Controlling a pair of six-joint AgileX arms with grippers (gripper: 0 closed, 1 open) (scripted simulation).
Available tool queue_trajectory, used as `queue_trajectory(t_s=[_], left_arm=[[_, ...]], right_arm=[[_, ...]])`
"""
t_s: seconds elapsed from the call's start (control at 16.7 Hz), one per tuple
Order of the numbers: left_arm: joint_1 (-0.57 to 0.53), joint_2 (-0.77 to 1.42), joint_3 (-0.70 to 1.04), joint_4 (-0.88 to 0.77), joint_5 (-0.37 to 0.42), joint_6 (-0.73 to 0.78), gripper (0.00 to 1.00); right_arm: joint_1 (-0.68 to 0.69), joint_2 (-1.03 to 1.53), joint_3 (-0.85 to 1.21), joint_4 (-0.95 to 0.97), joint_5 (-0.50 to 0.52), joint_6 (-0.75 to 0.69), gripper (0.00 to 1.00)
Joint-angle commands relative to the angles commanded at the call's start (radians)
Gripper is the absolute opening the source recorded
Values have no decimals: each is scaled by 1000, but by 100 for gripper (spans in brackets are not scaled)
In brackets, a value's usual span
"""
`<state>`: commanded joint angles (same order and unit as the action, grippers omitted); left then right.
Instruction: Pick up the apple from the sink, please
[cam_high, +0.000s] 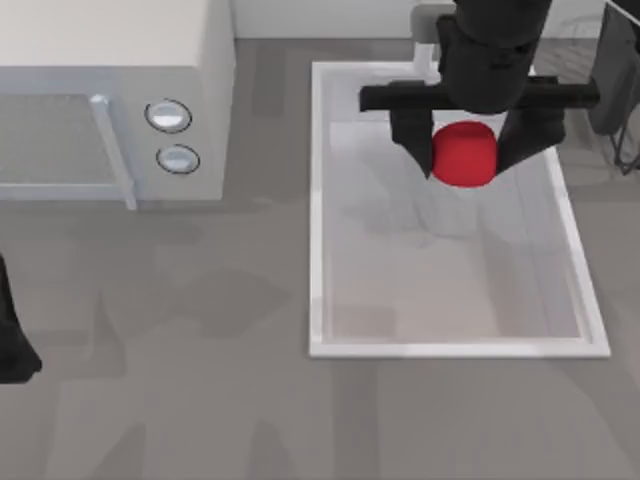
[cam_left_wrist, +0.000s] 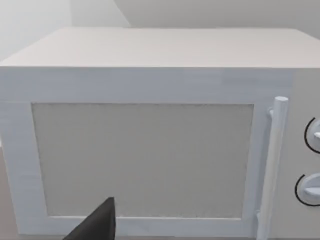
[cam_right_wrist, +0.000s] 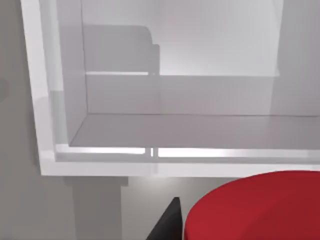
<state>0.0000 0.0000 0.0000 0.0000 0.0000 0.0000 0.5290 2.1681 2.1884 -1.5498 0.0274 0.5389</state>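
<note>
1. Right gripper (cam_high: 465, 150) in the upper right of the top view, over the far end of the sink (cam_high: 318, 200), fingers part-open and closed around the apple (cam_high: 464, 155) from both sides.
2. Apple between the dark fingers, seemingly raised above the pale basin floor; in the right wrist view, red bulk (cam_right_wrist: 260, 207) at lower right, sink rim (cam_right_wrist: 45, 125) beyond.
3. Judged light, rigid, smooth and rounded, so prone to slipping; best held across the widest middle, as here.
4. Left gripper parked at the lower left edge of the top view, facing the microwave (cam_left_wrist: 150, 150); finger state impossible to tell.
</note>
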Motion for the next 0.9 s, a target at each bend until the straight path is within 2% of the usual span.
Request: queue_trajectory(t_s=[0.24,0.42,0.9], left_arm=[[0,0,0,0,0,0,100],[0,0,0,0,0,0,100],[0,0,0,0,0,0,100]], right_arm=[[-6,-11,-15,6,-1,-8,0],[-75,-98,-115,29,-4,-77,0],[-415,-524,-721,136,-19,-418,0]])
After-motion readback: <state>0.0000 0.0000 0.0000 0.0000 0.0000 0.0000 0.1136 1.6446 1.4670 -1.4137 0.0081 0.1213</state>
